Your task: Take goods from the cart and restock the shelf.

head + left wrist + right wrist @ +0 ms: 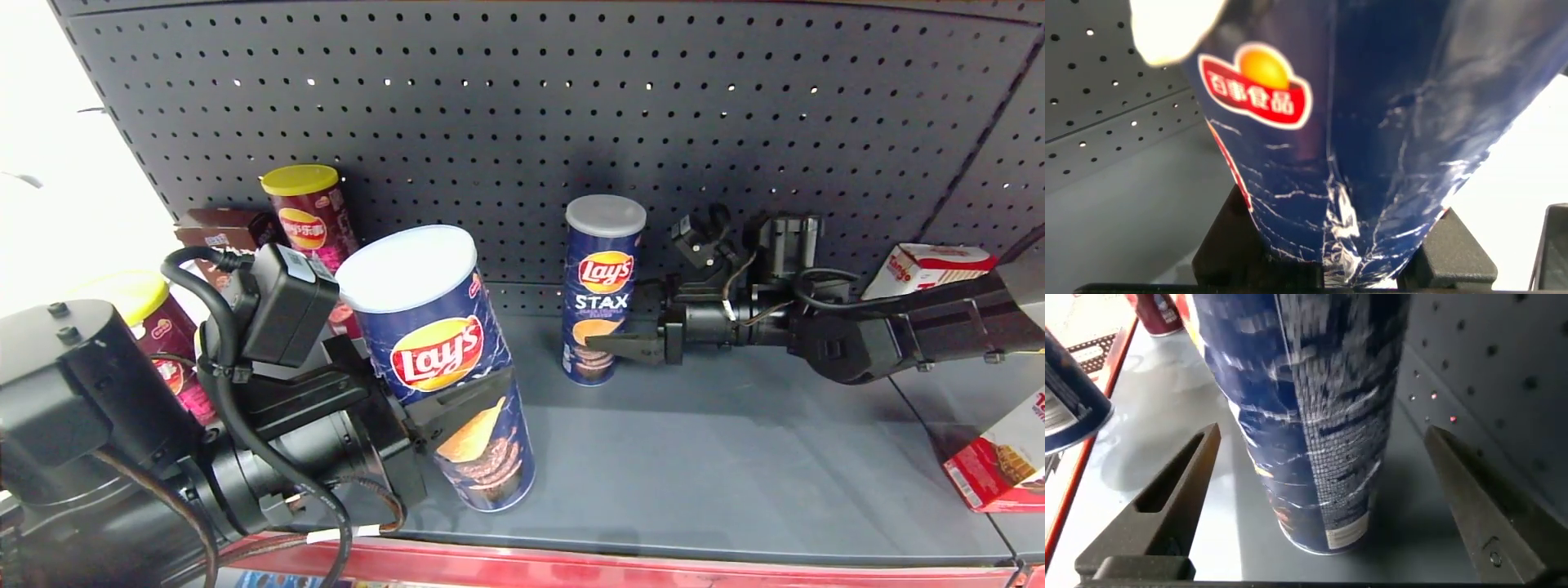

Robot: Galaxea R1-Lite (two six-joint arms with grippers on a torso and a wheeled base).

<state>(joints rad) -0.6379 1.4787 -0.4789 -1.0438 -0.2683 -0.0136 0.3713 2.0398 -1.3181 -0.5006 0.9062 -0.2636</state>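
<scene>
Shelf (735,457): left hand (457,400) pinches near can (424,327), label part-hidden; right hand (604,339) spread around far can (602,269).

White glare blows out the far left; soft shadows lie on the shelf (735,465)

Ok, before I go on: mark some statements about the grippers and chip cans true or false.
1. The left gripper is shut on the front blue chip can. True.
2. The front blue chip can lies on its side. False: it is held nearly upright, slightly tilted.
3. The right gripper is clamped on the rear blue chip can. False: it is open, either side of the can without touching.
4. The rear blue chip can stands upright on the shelf. True.
5. The maroon chip can by the pegboard has a blue lid. False: its lid is yellow.
</scene>
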